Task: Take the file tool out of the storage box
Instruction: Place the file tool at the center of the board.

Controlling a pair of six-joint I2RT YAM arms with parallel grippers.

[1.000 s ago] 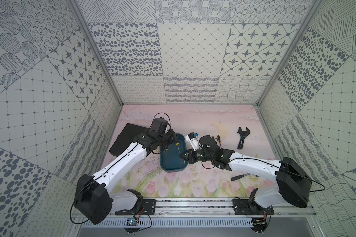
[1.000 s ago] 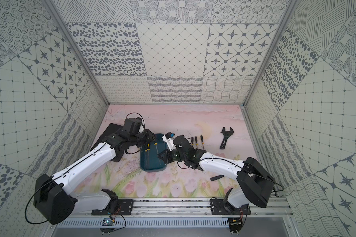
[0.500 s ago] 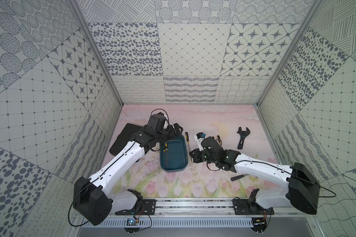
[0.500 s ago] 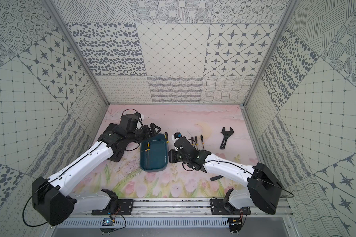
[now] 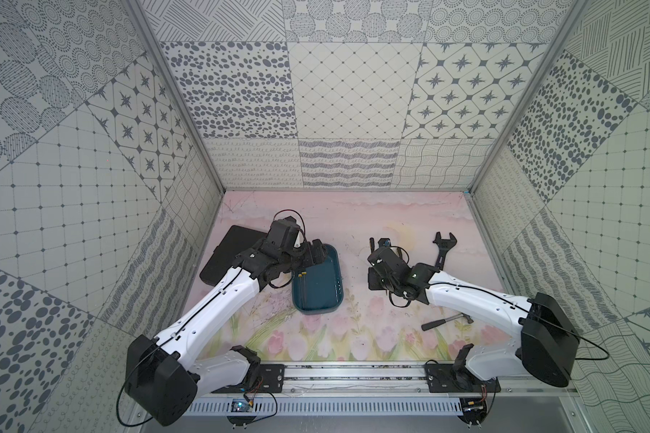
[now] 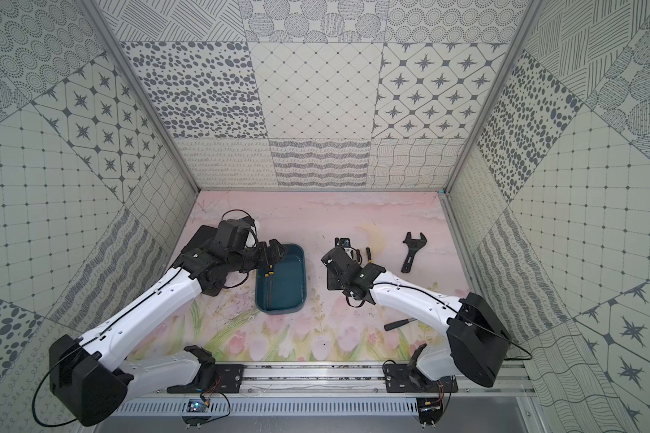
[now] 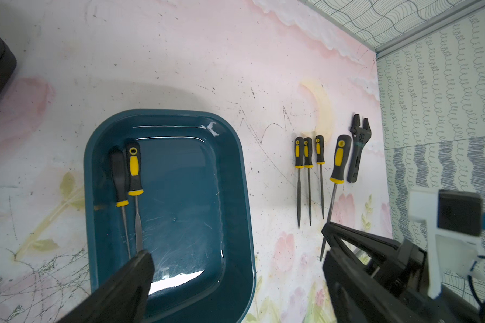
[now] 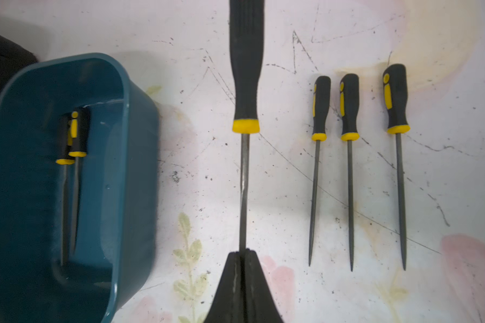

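right tool [image 8: 241,254] grips file [image 8: 246,70], seemingly beside box [image 8: 140,167]

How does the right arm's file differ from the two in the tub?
Held file: pinched by its shaft in the shut jaws of the right gripper, outside the storage box. Tub files: loose inside. Held file is alone; tub files lie side by side. All have black handles, yellow collars.

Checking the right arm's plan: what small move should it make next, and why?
Probably lower the right claw and release: it is shut on the shaft of a file, seemingly above the mat, between the storage box and three files lying in a row.
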